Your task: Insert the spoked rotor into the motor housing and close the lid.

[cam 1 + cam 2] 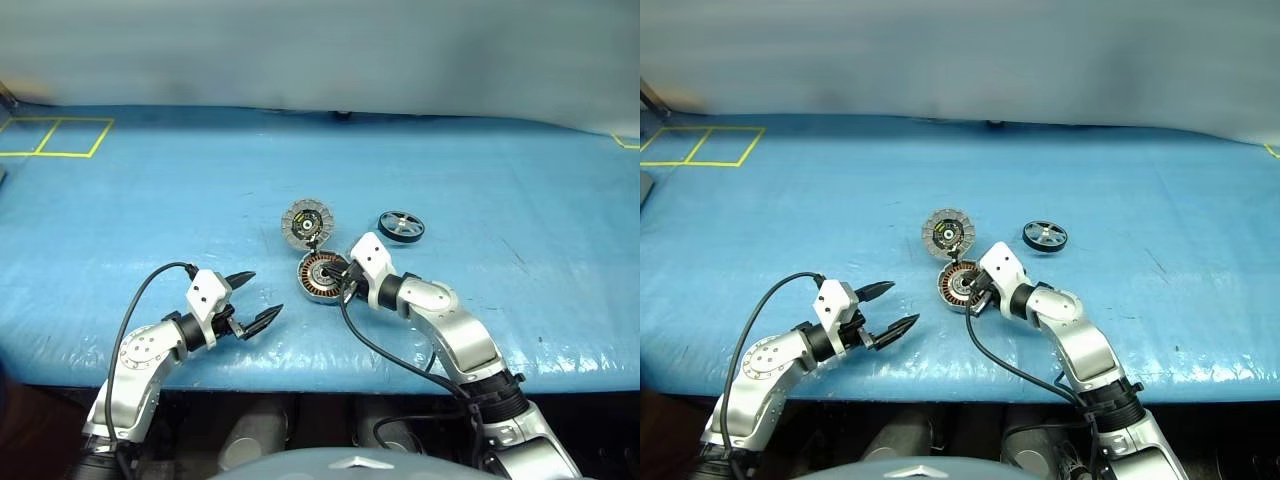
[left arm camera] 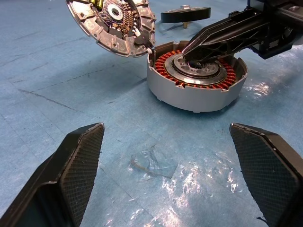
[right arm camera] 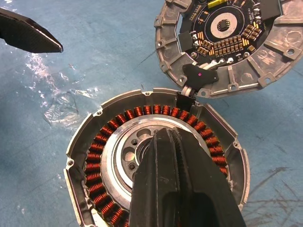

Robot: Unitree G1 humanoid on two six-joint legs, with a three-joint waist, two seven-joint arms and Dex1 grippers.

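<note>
On the blue table cover (image 1: 150, 200) marked with yellow tape lines (image 1: 60, 137) far left, the silver-grey motor housing (image 1: 318, 276) rings copper-orange windings, the lid (image 1: 305, 223) shows a segmented grey rim, and the spoked rotor (image 1: 401, 225) is dark.

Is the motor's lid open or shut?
Open. The lid is swung back from the housing, inner face showing, so the copper windings lie uncovered. The rotor sits apart on the table.
</note>
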